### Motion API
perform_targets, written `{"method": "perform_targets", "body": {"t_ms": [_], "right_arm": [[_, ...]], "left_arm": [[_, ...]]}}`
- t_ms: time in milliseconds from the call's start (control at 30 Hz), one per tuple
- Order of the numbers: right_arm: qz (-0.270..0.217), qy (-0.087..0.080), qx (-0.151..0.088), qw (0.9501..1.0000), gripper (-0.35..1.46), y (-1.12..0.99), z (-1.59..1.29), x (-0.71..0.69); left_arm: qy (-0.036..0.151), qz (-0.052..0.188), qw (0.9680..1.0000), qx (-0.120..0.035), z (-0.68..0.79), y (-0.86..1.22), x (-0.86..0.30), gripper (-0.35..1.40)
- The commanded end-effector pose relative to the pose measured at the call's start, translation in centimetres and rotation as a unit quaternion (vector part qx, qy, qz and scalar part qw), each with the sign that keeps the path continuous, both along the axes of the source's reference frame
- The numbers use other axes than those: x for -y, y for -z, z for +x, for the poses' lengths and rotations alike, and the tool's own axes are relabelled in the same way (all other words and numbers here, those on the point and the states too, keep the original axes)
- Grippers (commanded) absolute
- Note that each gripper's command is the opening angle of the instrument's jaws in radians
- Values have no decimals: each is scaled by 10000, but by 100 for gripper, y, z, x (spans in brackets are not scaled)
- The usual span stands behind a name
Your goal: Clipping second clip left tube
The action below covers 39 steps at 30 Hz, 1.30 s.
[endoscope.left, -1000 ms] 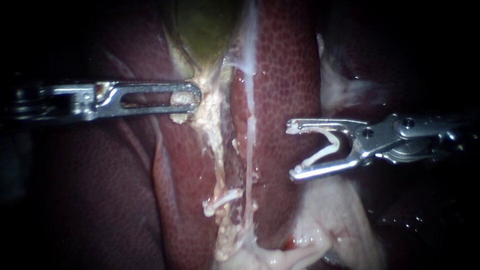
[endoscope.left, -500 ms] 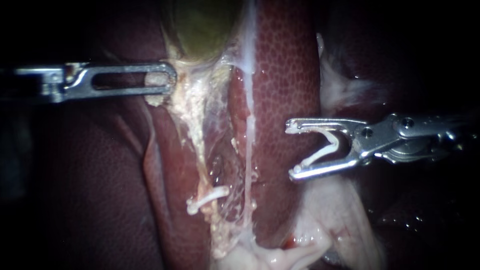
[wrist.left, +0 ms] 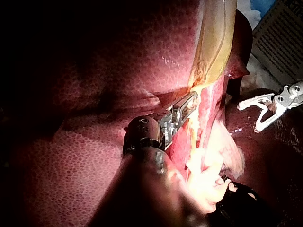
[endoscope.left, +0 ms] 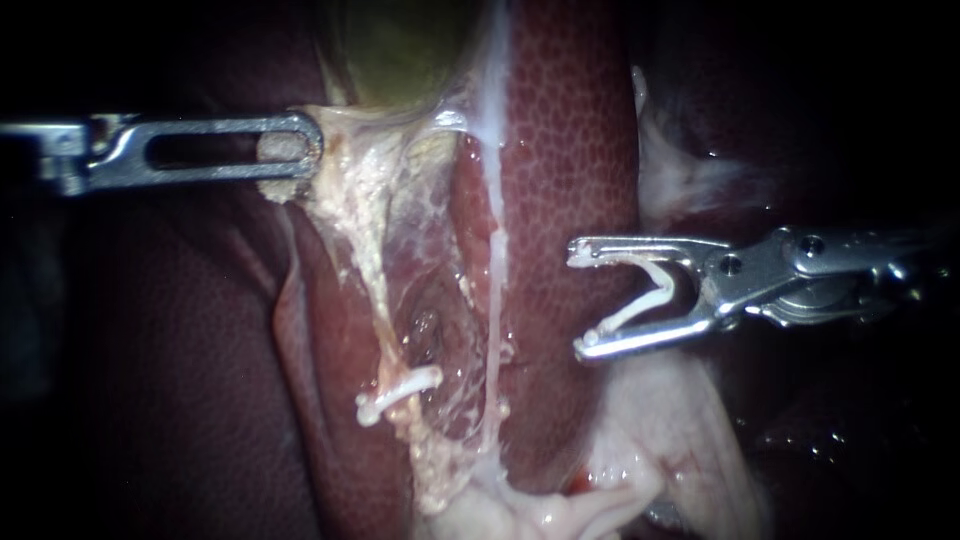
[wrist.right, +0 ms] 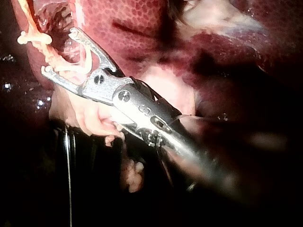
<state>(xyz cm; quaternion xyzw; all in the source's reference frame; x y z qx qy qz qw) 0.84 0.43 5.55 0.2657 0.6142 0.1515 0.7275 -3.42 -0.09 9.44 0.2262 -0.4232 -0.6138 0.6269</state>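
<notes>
**Right instrument (endoscope.left: 582,300) hanging apart from the left tube (endoscope.left: 372,270), loaded clip (endoscope.left: 655,290) in wide jaws**

Endoscope view first. The left instrument (endoscope.left: 295,150) is clamping its slotted jaws on pale tissue (endoscope.left: 330,190) just under the gallbladder (endoscope.left: 400,50). The left tube is running down from that grip across the liver (endoscope.left: 570,150). The placed clip (endoscope.left: 398,392) is sitting across it low down, and the thin white right tube (endoscope.left: 495,290) is lying just beside. The right instrument is hovering over the liver, beyond both tubes. Its jaws are spread wide, with one leg of the loaded clip resting against each.

Over to the left wrist view. The left instrument (wrist.left: 191,100) is showing its dark wrist joint, which the endoscope is cutting off. Its jaws are closed on tissue at the gallbladder's (wrist.left: 215,33) narrow end. The right instrument (wrist.left: 248,117) is waiting well apart, ahead and off to one side.

Right wrist view now. The right instrument (wrist.right: 59,51) is filling the frame and the loaded clip (wrist.right: 87,59) is reading clearly as an open V. Fatty tissue (wrist.right: 90,116) is lying under the shaft, seen better here than anywhere else.
</notes>
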Motion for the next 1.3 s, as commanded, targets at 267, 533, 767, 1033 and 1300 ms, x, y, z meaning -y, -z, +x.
{"method": "perform_targets", "body": {"t_ms": [267, 533, 767, 1033, 1300], "right_arm": [[-34, 31, -108, 9999, 60, -11, 24, 14], [-61, 99, -288, 9995, 60, -38, 65, 35], [56, 190, -270, 9994, 60, -63, 98, 54], [120, 263, -229, 9993, 60, -81, 122, 64], [173, 302, -187, 9992, 60, -96, 138, 67]], "left_arm": [[0, 0, 10000, -6, 1, 2, 1, -35], [5, 0, 10000, -9, 0, 3, 2, -35], [8, -1, 10000, -11, 0, 3, 2, -35], [14, -2, 10000, -16, -1, 4, 4, -35], [15, -3, 10000, -17, -1, 5, 4, -35]]}}
